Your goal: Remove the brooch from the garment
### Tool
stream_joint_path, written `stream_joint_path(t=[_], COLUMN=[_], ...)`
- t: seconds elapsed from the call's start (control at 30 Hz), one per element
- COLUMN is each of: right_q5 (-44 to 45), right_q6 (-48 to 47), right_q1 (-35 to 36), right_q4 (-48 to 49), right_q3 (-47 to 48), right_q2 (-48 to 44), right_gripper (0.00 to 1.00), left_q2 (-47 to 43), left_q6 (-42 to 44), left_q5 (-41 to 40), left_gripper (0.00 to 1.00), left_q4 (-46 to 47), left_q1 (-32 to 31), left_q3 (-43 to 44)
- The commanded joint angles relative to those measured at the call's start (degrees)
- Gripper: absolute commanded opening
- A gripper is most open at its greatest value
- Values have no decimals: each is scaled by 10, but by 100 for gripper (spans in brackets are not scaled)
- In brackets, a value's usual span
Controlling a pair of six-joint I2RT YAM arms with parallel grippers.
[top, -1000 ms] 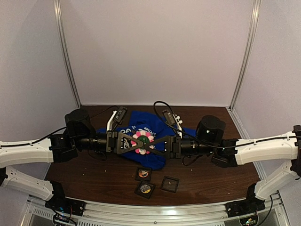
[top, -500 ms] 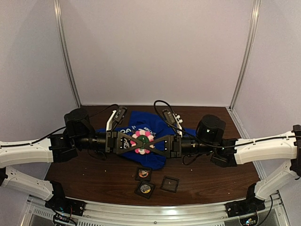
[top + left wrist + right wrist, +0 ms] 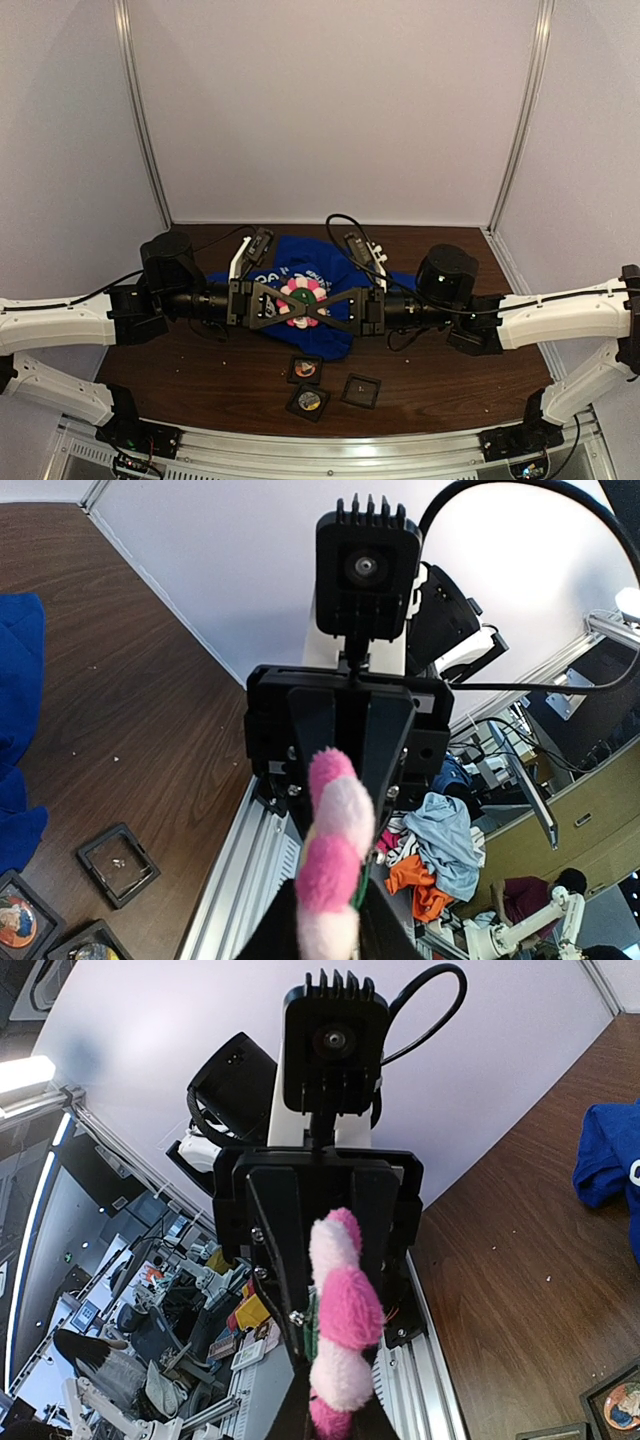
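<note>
The brooch (image 3: 297,290), a fluffy pink-and-white flower with a green centre, hangs in the air above the garment (image 3: 335,338), a royal-blue T-shirt crumpled on the table. My left gripper (image 3: 296,305) and right gripper (image 3: 314,305) meet nose to nose, their fingers crossing in an X over the flower. In the left wrist view the brooch (image 3: 335,845) stands edge-on, with my left gripper (image 3: 329,885) shut on it. The right wrist view shows the brooch (image 3: 347,1310) pinched the same way by my right gripper (image 3: 335,1400). Blue cloth (image 3: 610,1150) lies apart from it.
Three small black square frames (image 3: 305,368) (image 3: 310,401) (image 3: 360,390) lie on the brown table in front of the shirt, all (image 3: 118,863) showing in the left wrist view. White walls with metal posts (image 3: 140,120) close the back and sides. An aluminium rail (image 3: 330,455) runs along the near edge.
The right jaws have closed onto the brooch. Both grippers, with the flower between them, have hardly moved; the shirt and the frames have stayed where they were.
</note>
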Motion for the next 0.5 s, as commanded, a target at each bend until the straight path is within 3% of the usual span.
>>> stream_joint_path(t=[0.0, 0.23, 0.47], right_q5=[-8, -35, -33], right_q6=[-6, -18, -53], right_q1=[-3, -3, -3], right_q4=[6, -8, -51], right_q3=[10, 15, 20], right_q2=[10, 18, 1], right_gripper=[0, 0, 3], left_q2=[2, 6, 4], left_q6=[1, -3, -9], left_q5=[5, 11, 6], left_gripper=[12, 0, 0], left_q4=[27, 36, 46], left_q1=[-2, -2, -2], left_q3=[9, 9, 5])
